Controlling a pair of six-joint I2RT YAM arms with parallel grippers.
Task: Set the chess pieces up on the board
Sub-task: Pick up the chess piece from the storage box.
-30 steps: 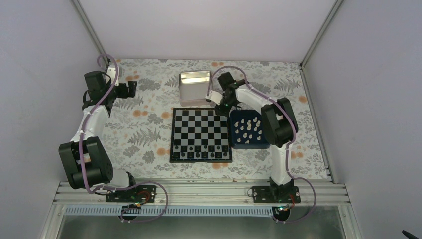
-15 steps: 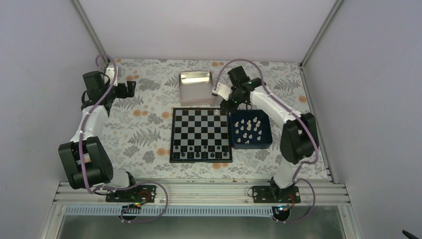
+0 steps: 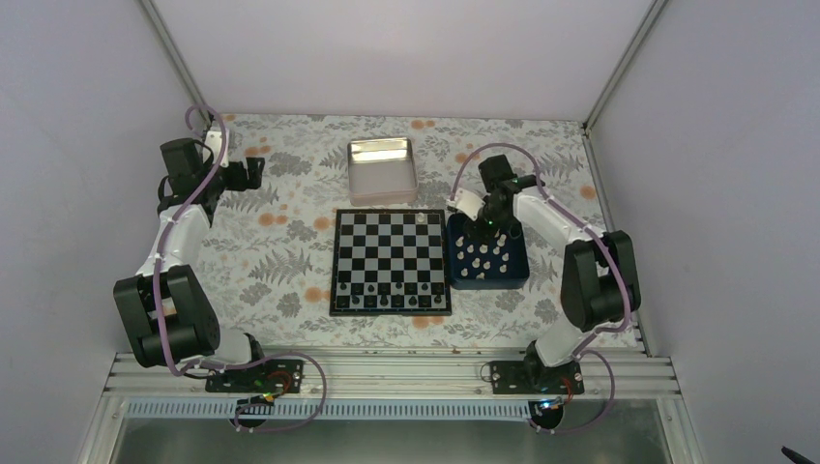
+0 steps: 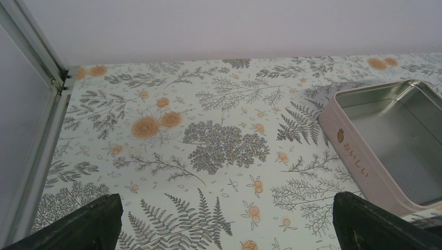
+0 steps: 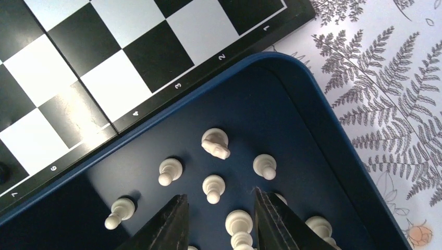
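Note:
The board (image 3: 392, 261) lies flat mid-table; its numbered border (image 5: 156, 96) fills the upper left of the right wrist view. One white piece (image 3: 423, 218) stands on its far row near the right end. Several cream chess pieces (image 3: 483, 253) stand in the dark blue tray (image 3: 486, 285). My right gripper (image 3: 483, 224) hangs open over that tray. A pawn (image 5: 212, 187) and a taller piece (image 5: 238, 224) stand between the fingertips of that gripper (image 5: 220, 195), untouched. My left gripper (image 3: 253, 174) is wide open above the flowered cloth, far left, with nothing between its fingers (image 4: 88, 224).
A shiny metal tin (image 3: 381, 171) stands behind the board, its pink side (image 4: 354, 159) at the right of the left wrist view. Small dark pieces (image 3: 391, 302) line the board's near row. The blue tray's rim (image 5: 333, 135) touches the board's right edge. Enclosure walls stand on three sides.
My right gripper has swung from the board's far right corner to above the blue tray. A white piece now stands on that corner area. The left arm has not moved.

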